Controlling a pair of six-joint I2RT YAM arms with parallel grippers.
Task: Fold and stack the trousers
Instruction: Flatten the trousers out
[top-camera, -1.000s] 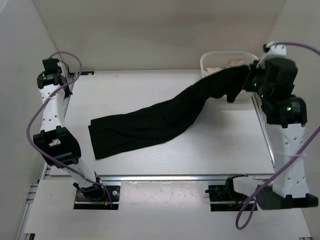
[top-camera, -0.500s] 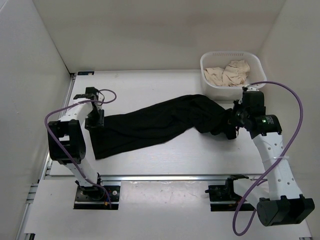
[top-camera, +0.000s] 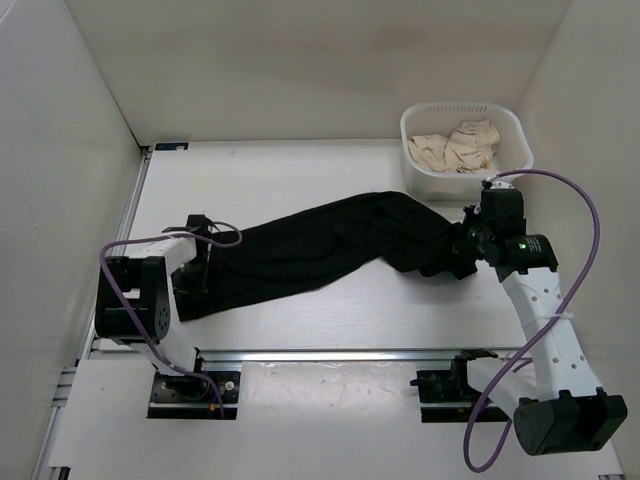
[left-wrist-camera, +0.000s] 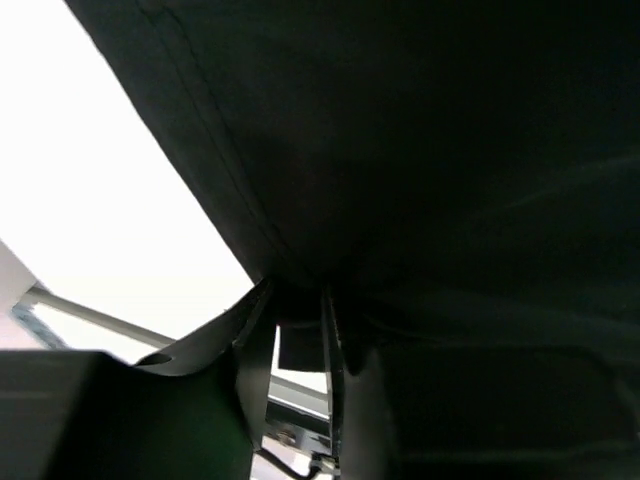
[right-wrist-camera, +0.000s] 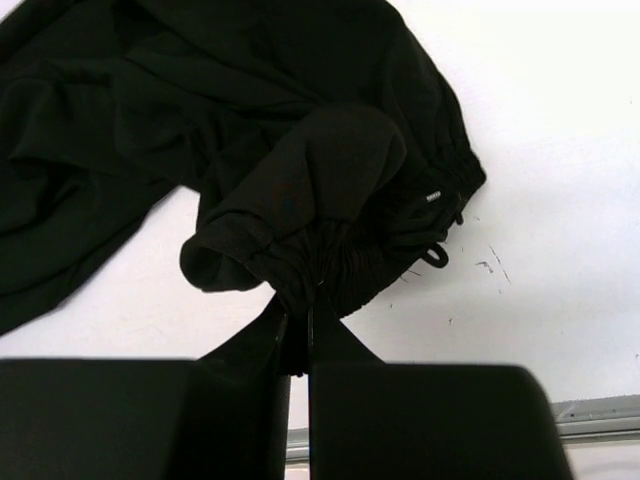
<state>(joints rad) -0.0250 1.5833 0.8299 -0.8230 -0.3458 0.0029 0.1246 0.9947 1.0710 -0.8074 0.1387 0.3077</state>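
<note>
The black trousers (top-camera: 320, 245) lie stretched across the table, leg ends at the left and waist at the right. My left gripper (top-camera: 197, 268) is low at the leg ends. In the left wrist view its narrow jaws (left-wrist-camera: 298, 295) pinch the edge of the trousers (left-wrist-camera: 450, 150), which fill most of that view. My right gripper (top-camera: 465, 245) is shut on the bunched elastic waistband; in the right wrist view the gripper (right-wrist-camera: 300, 305) holds the gathered trousers (right-wrist-camera: 300, 150) well above the table, with a drawstring loop (right-wrist-camera: 435, 255) lying beside them.
A white basket (top-camera: 408, 135) with beige cloth (top-camera: 455, 148) stands at the back right, just behind my right gripper. A metal rail (top-camera: 320, 353) runs along the near table edge. White walls close in the left, back and right sides.
The right arm brought the waist down from beside the basket towards the table. The left arm swung in from the back left to the leg ends and moved nearer along them.
</note>
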